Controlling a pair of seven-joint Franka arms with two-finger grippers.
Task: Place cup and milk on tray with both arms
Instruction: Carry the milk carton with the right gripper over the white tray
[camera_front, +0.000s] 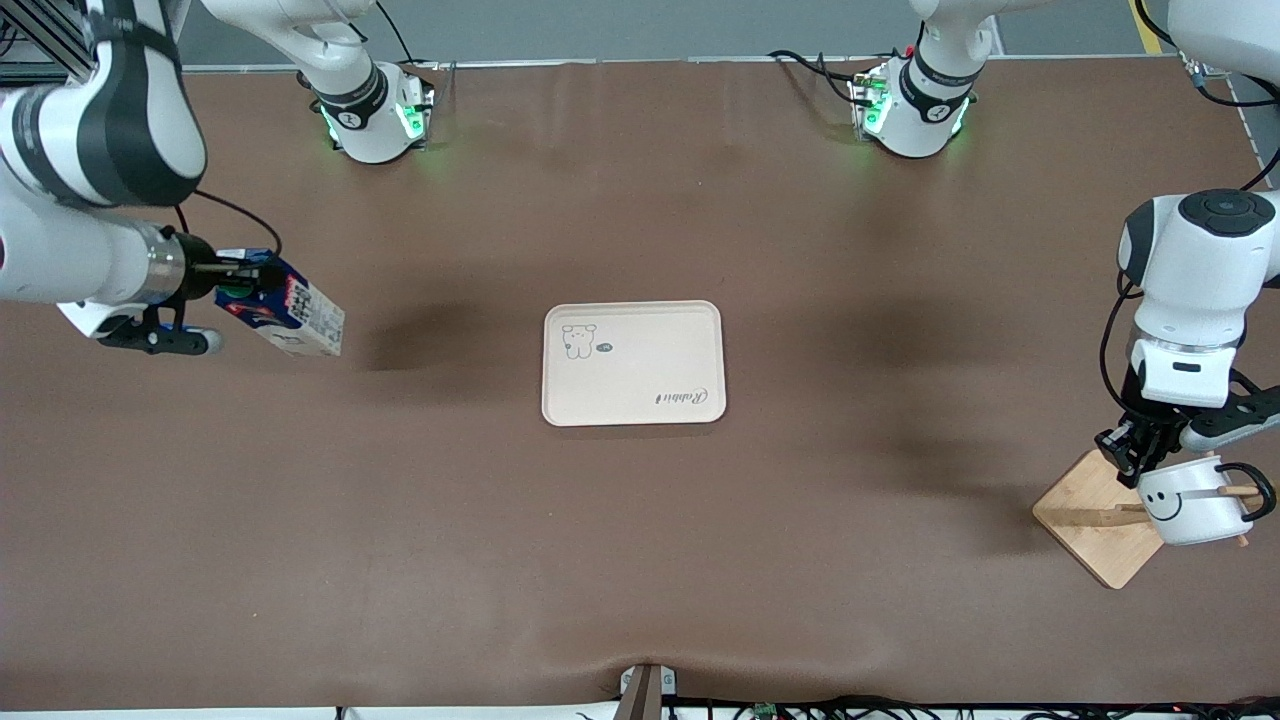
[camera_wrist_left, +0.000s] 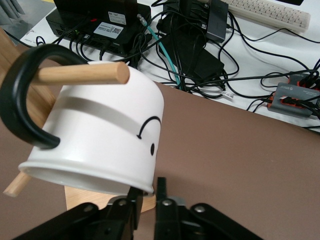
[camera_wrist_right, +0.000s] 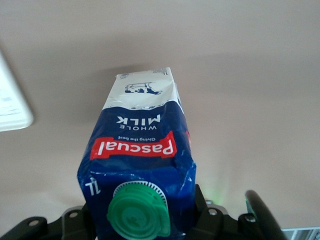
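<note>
Right tool at the left edge of the front frame was pinched on the milk at its cap end. The carton hung tilted over the table, well apart from the tray at frame centre. In the right wrist view the blue carton looked slightly dented, so likely thin card that gives under squeeze; a grip near the stiffer gabled top seemed sound. Weight unknown.

Left tool at the lower right of the front frame was closing on the cup, not yet pinching its rim wall. The cup hung by its handle on a peg of the wooden stand. It looked like a hard, glazed mug: rigid, probably slippery and chippable. Rim pinch may swing. Tray bare.
</note>
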